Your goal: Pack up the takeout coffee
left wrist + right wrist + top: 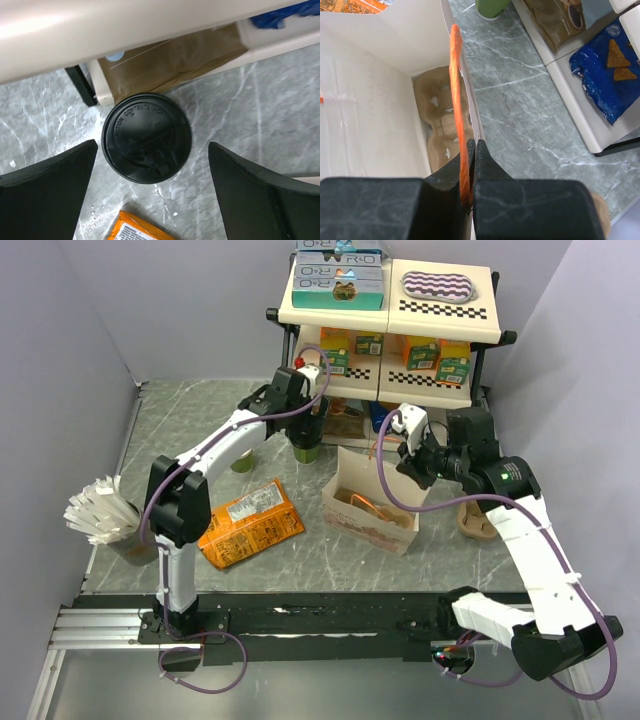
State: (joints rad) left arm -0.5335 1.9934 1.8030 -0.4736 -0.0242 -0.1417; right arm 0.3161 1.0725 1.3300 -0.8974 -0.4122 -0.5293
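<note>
The takeout coffee (145,131) is seen standing upright on the grey marbled worktop (200,420), just in front of the lower tier of the shelf rack (440,332). Its black lid is seen from straight above in the left wrist view. The left gripper (152,147) is held over it, fully released, with one of its fingers (50,195) on either side of the cup. A strip of bare worktop is visible between each finger and the lid, so the cup is not touched.

The white paper bag (365,527) is set to the right of the cup, apart from it, with its mouth open upward. The right gripper (475,145) is clenched on the orange handle (454,75) at the bag's rim, the strip being pinched between its two fingers. A cardboard cup carrier (440,100) is seen lying at the bottom of the bag.

An orange snack pouch (250,523) lies flat on the worktop, nearer the arm bases than the cup and to the left of the bag.
</note>
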